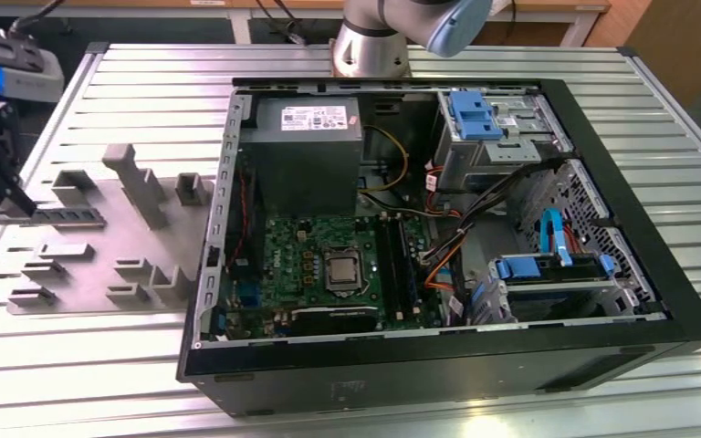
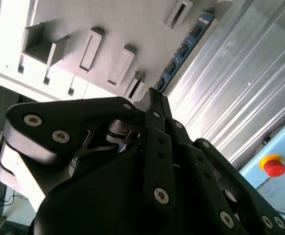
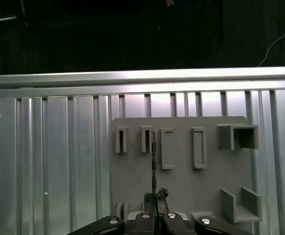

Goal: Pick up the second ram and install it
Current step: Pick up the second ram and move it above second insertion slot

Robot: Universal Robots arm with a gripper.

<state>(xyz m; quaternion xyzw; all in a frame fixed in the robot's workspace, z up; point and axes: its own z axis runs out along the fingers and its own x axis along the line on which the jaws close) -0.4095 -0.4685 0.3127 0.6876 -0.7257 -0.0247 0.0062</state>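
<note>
- Gripper at the exterior view's left edge, over the grey fixture plate, well apart from the computer case.
- Fingers drawn together, clamped on the near end of the second ram in both wrist views.
- Second ram held in the air over the plate and its slotted holders.
- Case lies open on the ribbed metal table: green motherboard, grey power supply, blue drive bracket and loose cables inside.
</note>
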